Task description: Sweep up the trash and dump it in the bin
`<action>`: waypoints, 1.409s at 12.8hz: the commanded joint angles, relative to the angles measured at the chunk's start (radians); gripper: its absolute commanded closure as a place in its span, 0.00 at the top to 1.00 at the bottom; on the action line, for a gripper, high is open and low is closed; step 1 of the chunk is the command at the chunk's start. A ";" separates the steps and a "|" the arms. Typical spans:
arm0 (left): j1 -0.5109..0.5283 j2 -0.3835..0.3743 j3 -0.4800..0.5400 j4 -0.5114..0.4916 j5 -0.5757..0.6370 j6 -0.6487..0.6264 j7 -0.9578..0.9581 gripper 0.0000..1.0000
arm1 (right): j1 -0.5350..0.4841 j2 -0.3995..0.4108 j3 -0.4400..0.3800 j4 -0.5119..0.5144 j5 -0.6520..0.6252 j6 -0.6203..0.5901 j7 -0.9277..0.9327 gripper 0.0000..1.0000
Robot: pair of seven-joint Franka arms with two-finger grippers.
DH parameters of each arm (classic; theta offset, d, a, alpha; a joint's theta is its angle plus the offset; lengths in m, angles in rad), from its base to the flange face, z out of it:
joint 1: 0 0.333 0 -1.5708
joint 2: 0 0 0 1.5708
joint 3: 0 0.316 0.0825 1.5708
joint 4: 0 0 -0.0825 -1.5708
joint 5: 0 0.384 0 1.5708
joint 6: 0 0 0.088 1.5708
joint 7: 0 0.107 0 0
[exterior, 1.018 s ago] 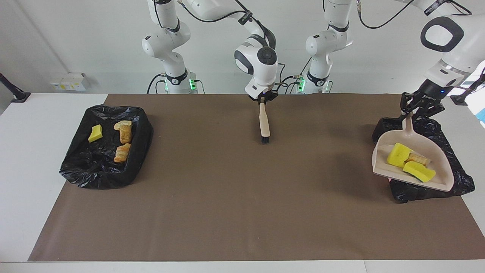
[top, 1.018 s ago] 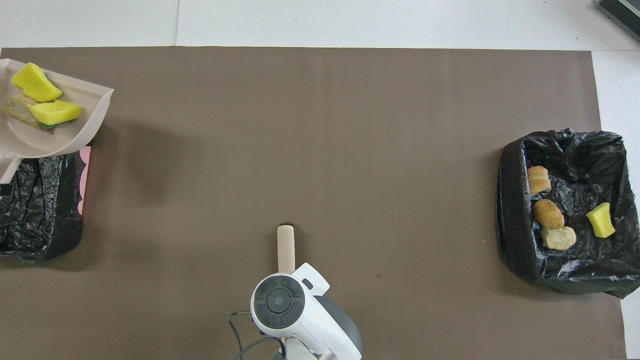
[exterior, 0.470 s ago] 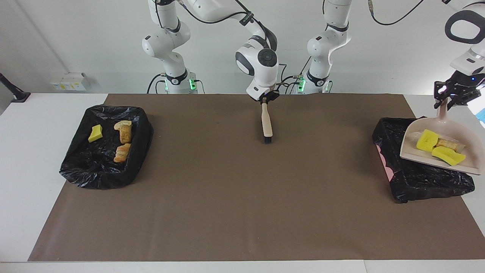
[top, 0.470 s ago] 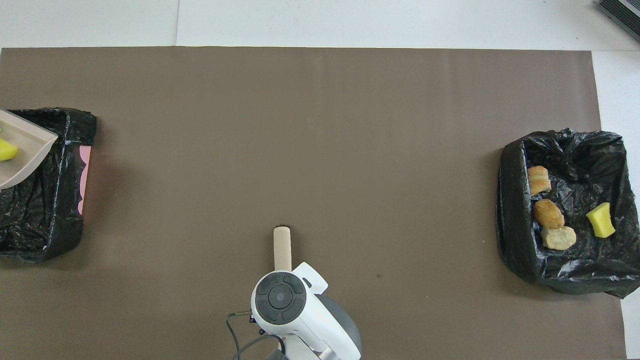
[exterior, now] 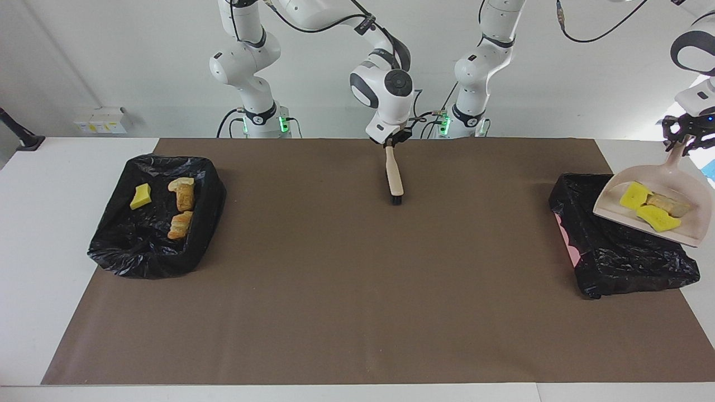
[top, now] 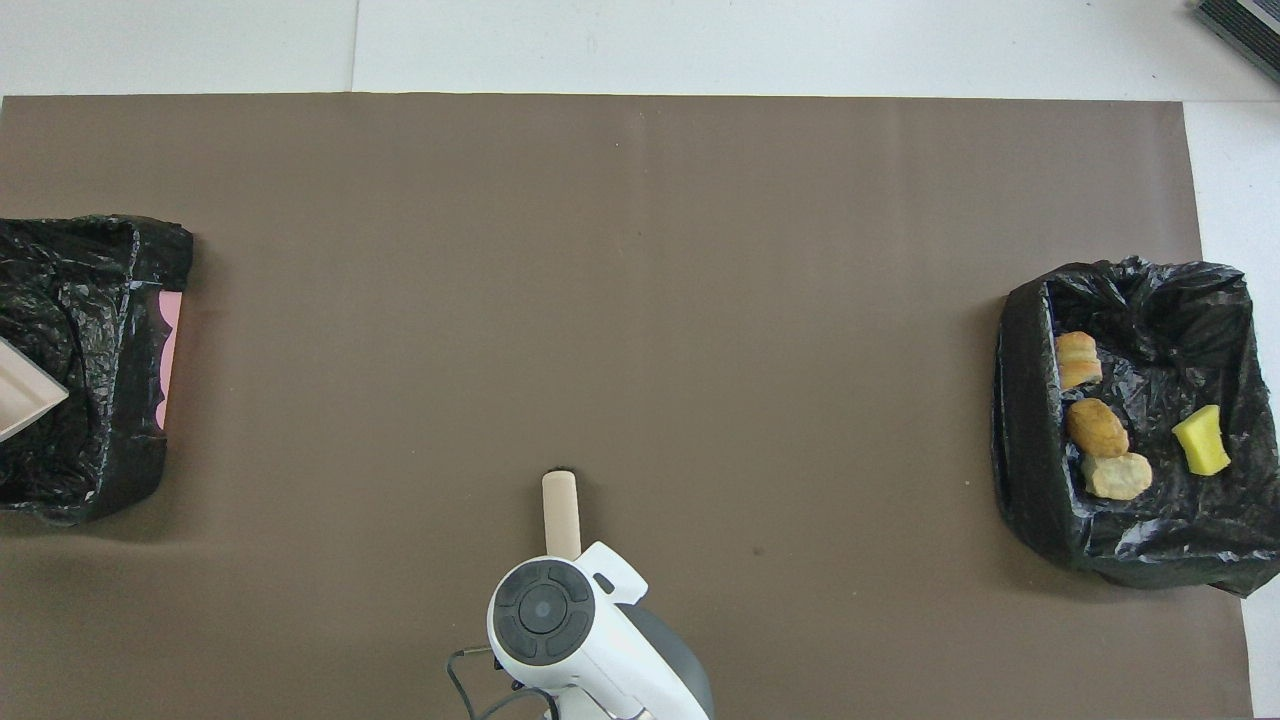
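**Item 1. My left claw** (exterior: pixel 682 139): clenched on the handle of the dustpan (exterior: pixel 678 181). In the facing view it hangs in the air at about three o'clock of the brown mat (exterior: pixel 357 312).

**Item 2. Dustpan:** beige and off the table. Its scoop tilts down toward seven o'clock, over the edge of the black-lined bin (exterior: pixel 625 262) at my left arm's end. From overhead only one corner of it shows, at nine o'clock (top: pixel 25 400).

**Item 3. Trash in the dustpan:** three pieces lie close together.
- One yellow sponge piece (exterior: pixel 635 195).
- A second yellow sponge piece (exterior: pixel 659 219), at five o'clock of the first.
- One tan bread chunk (exterior: pixel 673 205), just beside both.

**Item 4. Bin under the dustpan:** a strip of pink wall (exterior: pixel 564 240) shows past the black liner. I see no trash on the liner that is in view.

**Item 5. My right claw** (exterior: pixel 392 143): at twelve o'clock of the mat in the facing view, right at the top of the brush (exterior: pixel 394 177) handle. I cannot tell whether its fingers grip or have let go.

**Item 6. Brush:** beige handle. The dark bristle end points toward six o'clock and is down at the mat.

**Item 7. Second bin** (exterior: pixel 145 257): black-lined, at nine o'clock in the facing view, at my right arm's end.

**Item 8. Trash in the second bin**, counted from overhead:
- Three bread chunks (top: pixel 1077 358), (top: pixel 1097 427), (top: pixel 1117 476) in a line.
- One yellow piece (top: pixel 1200 440), at three o'clock of them.
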State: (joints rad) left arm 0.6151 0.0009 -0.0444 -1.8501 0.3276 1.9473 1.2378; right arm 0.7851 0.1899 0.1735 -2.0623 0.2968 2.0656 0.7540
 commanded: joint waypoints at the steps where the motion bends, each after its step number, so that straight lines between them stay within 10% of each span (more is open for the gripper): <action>1: -0.049 0.004 -0.002 0.029 0.103 -0.054 0.005 0.00 | -0.023 -0.020 0.000 0.016 0.022 -0.038 -0.027 1.00; 14: -0.199 0.014 -0.006 0.166 0.511 -0.142 0.021 0.00 | -0.355 -0.106 -0.003 0.205 -0.001 -0.242 -0.136 1.00; 18: -0.229 0.013 -0.018 0.216 0.378 -0.139 0.051 0.00 | -0.427 -0.104 -0.005 0.277 -0.114 -0.306 -0.185 1.00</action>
State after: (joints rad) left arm 0.4122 0.0023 -0.0666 -1.6729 0.7872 1.8319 1.2738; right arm 0.3978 0.0873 0.1595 -1.8212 0.2245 1.8022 0.6193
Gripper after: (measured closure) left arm 0.687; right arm 0.000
